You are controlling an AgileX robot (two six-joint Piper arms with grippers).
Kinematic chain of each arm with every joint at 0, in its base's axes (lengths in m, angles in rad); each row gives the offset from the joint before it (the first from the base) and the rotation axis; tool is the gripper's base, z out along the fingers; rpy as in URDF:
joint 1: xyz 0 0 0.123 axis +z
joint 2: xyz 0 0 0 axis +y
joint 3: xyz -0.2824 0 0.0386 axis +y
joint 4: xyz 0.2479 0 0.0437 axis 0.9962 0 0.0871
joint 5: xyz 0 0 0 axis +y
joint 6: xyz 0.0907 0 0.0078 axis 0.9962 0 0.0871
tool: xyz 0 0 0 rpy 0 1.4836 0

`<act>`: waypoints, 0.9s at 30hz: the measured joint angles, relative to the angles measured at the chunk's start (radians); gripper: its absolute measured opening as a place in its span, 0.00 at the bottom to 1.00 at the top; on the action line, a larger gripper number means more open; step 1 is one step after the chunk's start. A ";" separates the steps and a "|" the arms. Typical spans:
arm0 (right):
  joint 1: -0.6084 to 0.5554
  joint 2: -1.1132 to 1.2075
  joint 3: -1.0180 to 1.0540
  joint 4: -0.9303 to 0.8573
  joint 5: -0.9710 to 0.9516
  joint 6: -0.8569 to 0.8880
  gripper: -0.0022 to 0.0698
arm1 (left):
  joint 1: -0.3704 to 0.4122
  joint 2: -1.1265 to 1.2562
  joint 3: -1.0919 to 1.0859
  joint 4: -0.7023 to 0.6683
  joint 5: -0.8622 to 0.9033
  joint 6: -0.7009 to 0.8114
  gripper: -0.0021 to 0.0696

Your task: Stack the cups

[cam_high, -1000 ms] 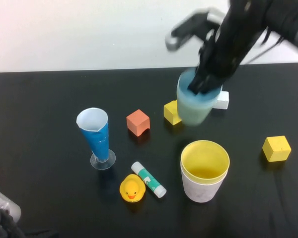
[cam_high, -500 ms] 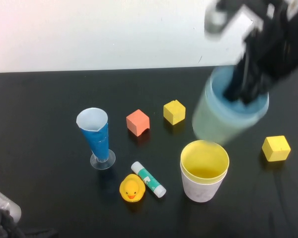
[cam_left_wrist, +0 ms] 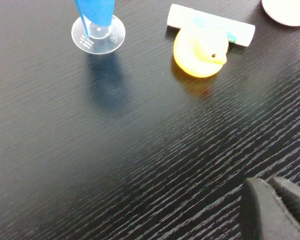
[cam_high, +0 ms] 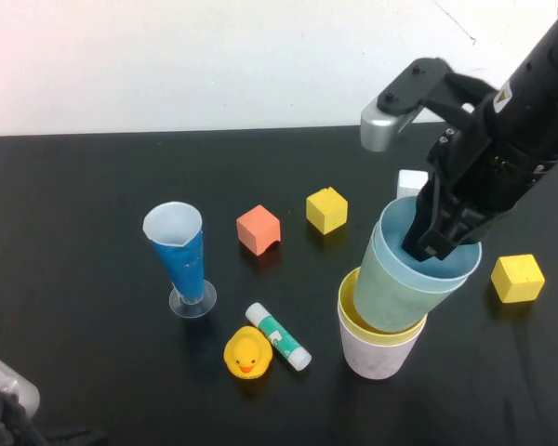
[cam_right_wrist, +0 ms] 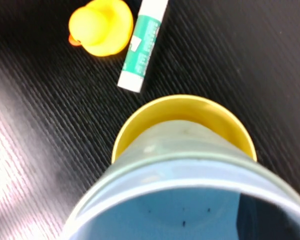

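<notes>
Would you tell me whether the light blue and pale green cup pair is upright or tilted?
Tilted: right gripper holds the pair leaning into yellow cup.

Below my wrist, a rubber duck (cam_left_wrist: 197,52) touches a glue stick (cam_left_wrist: 211,24) on the black worktop (cam_left_wrist: 115,165), near a clear-footed blue glass (cam_left_wrist: 96,26).

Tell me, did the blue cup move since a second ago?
Yes. The light blue cup, nested in the pale green cup and held by the right end effector, went from beside the yellow cube down into the yellow cup.
</notes>
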 joint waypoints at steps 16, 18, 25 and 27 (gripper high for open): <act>0.000 -0.094 -0.002 0.009 -0.033 -0.009 0.30 | 0.000 -0.173 0.051 0.044 0.000 -0.076 0.03; 0.000 -0.158 0.020 0.009 -0.060 -0.016 0.25 | 0.000 -0.244 0.088 0.099 -0.004 -0.132 0.03; 0.000 -0.499 0.314 0.057 -0.329 -0.069 0.08 | 0.000 -0.436 0.171 0.324 -0.092 -0.340 0.03; 0.000 -0.596 0.435 0.089 -0.424 -0.115 0.05 | 0.000 -0.463 0.173 0.375 -0.099 -0.356 0.03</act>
